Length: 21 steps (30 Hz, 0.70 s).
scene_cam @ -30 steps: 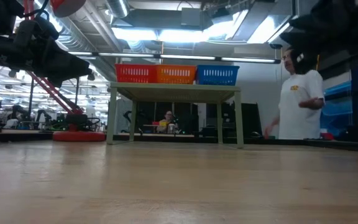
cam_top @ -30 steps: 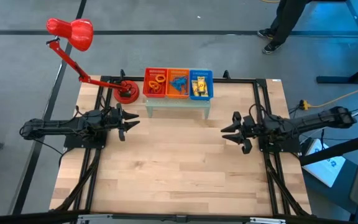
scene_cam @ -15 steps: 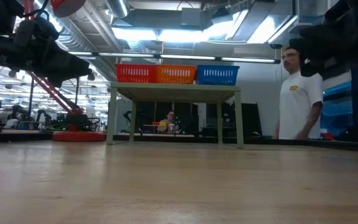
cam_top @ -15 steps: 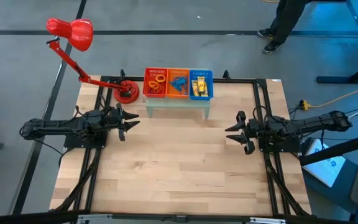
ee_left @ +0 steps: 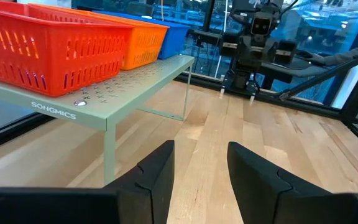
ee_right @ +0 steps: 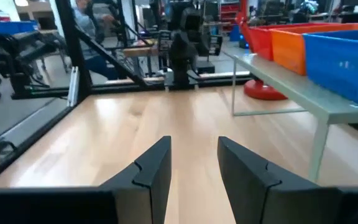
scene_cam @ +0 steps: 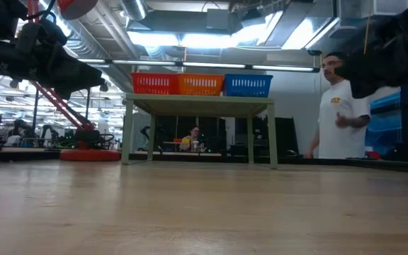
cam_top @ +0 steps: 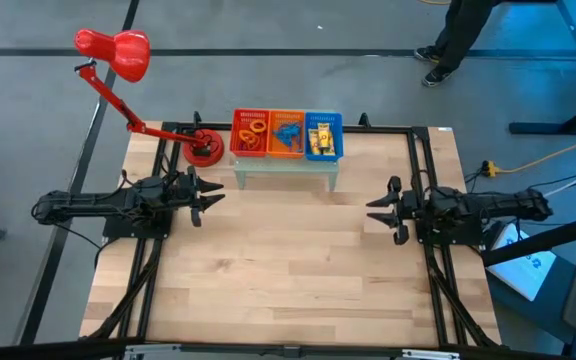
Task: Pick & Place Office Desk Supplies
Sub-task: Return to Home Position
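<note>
My left gripper [cam_top: 206, 203] hangs above the left side of the table [cam_top: 288, 290], fingers [ee_left: 157, 171] spread with a clear gap between them, holding nothing. My right gripper [cam_top: 380, 212] hangs above the right side, facing the left one across the bare middle of the table; its fingers [ee_right: 154, 165] are likewise spread and empty. Both grippers are well apart from the shelf [cam_top: 286, 166], which stands at the table's far edge, between the two arms. Three mesh baskets sit side by side on the shelf, touching. The red basket [cam_top: 250, 134] holds the orange and red bands [cam_top: 253, 132]. The orange basket [cam_top: 287, 134] holds the blue loops [cam_top: 288, 131]. The blue basket [cam_top: 323, 136] holds the yellow packets [cam_top: 320, 138]. I see none of these supplies on the table itself. The lamp [cam_top: 113, 52] has its base on the table just beside the shelf's left end, with its head reaching out past the table's far left corner. Beyond the table, a person [scene_cam: 342, 106] in a white shirt stands in the room.
</note>
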Each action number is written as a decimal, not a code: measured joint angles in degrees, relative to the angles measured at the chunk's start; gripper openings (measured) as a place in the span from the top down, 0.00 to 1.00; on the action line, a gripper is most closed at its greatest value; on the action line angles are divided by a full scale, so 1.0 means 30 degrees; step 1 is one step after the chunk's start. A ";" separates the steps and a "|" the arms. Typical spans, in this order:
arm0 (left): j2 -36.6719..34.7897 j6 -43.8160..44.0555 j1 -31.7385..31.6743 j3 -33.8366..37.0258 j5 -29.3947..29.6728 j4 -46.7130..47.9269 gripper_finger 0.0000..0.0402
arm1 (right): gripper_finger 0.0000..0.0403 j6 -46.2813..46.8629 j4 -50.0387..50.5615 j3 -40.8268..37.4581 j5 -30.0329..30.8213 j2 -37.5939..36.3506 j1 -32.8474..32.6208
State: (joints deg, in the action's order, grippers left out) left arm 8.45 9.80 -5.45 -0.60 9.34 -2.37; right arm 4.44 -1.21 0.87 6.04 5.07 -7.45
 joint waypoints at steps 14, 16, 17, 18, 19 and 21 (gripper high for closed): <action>0.0000 -0.0064 0.0000 0.0000 0.0000 0.0000 0.64 | 0.67 -0.0201 -0.0135 0.0013 -0.0297 -0.1701 0.0047; 0.0007 -0.0057 0.0000 0.0000 0.0000 0.0000 0.64 | 0.67 -0.0194 -0.0096 0.0013 -0.0297 -0.1701 0.0047; 0.0001 -0.0057 0.0000 0.0005 0.0000 0.0000 0.64 | 0.67 -0.0194 -0.0102 0.0013 -0.0297 -0.1701 0.0040; 0.0000 -0.0057 0.0000 0.0000 0.0000 0.0000 0.64 | 0.67 -0.0194 -0.0104 0.0013 -0.0297 -0.1701 0.0047; 0.0003 -0.0057 0.0000 0.0000 0.0000 0.0000 0.64 | 0.67 -0.0181 -0.0096 0.0013 -0.0297 -0.1701 0.0047; 0.0000 -0.0057 0.0000 0.0003 0.0000 0.0000 0.64 | 0.67 -0.0020 -0.0104 0.0013 -0.0293 -0.1701 0.0047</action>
State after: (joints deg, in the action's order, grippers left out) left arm 8.45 9.63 -5.45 -0.59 9.34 -2.37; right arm 4.38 -1.52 0.91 5.16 -0.03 -7.31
